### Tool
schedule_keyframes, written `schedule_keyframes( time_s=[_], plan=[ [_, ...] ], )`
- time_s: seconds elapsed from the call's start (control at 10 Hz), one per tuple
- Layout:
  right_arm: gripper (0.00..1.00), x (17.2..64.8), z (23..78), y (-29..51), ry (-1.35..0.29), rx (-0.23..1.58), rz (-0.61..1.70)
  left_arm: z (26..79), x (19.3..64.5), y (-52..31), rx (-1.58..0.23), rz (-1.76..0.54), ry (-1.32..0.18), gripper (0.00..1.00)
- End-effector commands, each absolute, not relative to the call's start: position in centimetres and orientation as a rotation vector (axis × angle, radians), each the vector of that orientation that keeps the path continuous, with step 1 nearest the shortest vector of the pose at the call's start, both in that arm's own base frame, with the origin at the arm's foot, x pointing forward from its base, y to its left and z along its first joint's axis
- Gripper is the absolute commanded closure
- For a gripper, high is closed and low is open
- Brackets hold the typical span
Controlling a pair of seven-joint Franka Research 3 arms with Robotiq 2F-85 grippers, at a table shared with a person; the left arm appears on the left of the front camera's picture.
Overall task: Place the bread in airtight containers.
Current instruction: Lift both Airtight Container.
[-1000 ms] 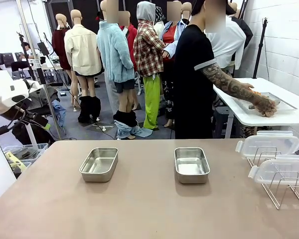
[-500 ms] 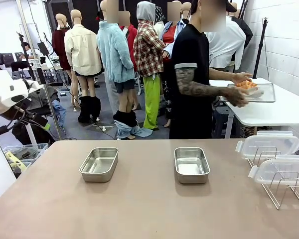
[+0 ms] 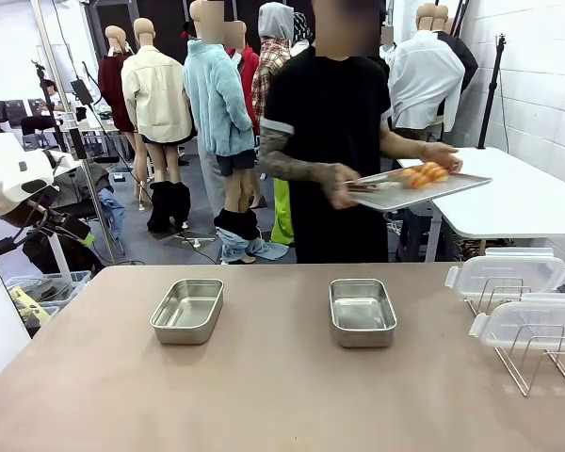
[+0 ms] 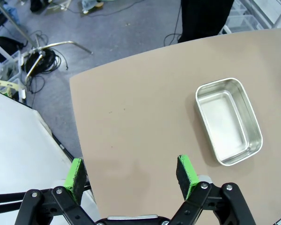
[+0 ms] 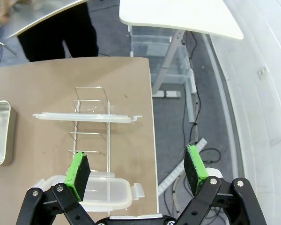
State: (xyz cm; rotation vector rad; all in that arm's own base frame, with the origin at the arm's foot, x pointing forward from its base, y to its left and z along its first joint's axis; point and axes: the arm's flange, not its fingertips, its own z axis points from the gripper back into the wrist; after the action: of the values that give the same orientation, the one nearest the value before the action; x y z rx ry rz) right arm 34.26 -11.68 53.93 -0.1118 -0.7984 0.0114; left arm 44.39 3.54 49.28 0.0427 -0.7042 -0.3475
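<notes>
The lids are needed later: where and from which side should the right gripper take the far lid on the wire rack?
Probably its upper long rim, coming down from above: the far lid stands nearly on edge in the wire rack, so that thin rim faces up and fits between the jaws of the open right gripper.

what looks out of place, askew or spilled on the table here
Nothing stands out. The left pan and the right pan sit upright and empty on the table. The clear lids rest on the wire rack at the right. The croissants lie on the tray the person carries.
</notes>
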Motion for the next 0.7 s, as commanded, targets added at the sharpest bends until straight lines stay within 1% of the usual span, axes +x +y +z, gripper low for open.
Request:
schedule_keyframes(
  time_s=[0.0, 0.6],
  plan=[
    [0.0, 34.26, 53.92, -11.71, -0.798, -0.109, 0.009, 49.45, 44.35, 3.69, 0.041, -0.341, -0.709, 0.0],
    [0.0, 34.26, 53.92, -11.71, -0.798, -0.109, 0.009, 49.45, 44.35, 3.69, 0.041, -0.341, -0.709, 0.0]
  ],
)
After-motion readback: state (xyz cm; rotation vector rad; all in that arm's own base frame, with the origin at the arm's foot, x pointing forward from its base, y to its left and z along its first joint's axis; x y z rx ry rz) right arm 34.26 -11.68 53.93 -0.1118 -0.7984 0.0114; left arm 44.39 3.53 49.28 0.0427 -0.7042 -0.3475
